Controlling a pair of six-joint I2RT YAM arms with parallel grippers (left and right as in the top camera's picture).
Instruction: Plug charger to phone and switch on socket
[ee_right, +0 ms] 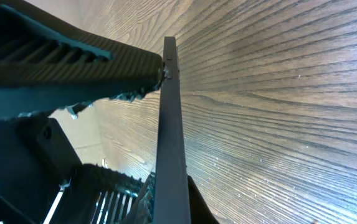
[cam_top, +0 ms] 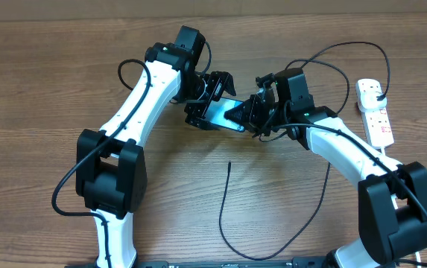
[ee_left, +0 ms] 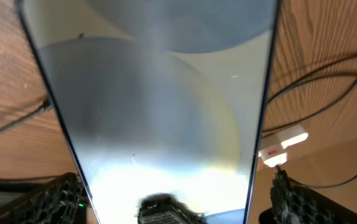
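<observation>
phone [cam_top: 223, 112]: held up off the surface [cam_top: 42, 82] at the centre, between the two arms, with its cyan screen partly hidden by them
left end effector [cam_top: 210, 100]: fingers wide open around the phone's two long edges, so it does not have the phone in its grasp
right end effector [cam_top: 250, 113]: at the phone's other end, fingers shut on the phone's dark edge. it has the phone in its grasp
charger [cam_top: 222, 208]: thin black cable in a loose loop on the surface, its free tip [cam_top: 229, 164] lying below the phone and well apart from it, held by neither arm
socket [cam_top: 377, 119]: white strip at the far right, well apart from both end effectors. a dark plug sits in it, and the switch position is too small to read
progress: early, by my judgement — the phone is secured, but the tip is not yet picked up or inserted
remaining: fetch the tip, seat it in the phone, then press the socket switch
</observation>
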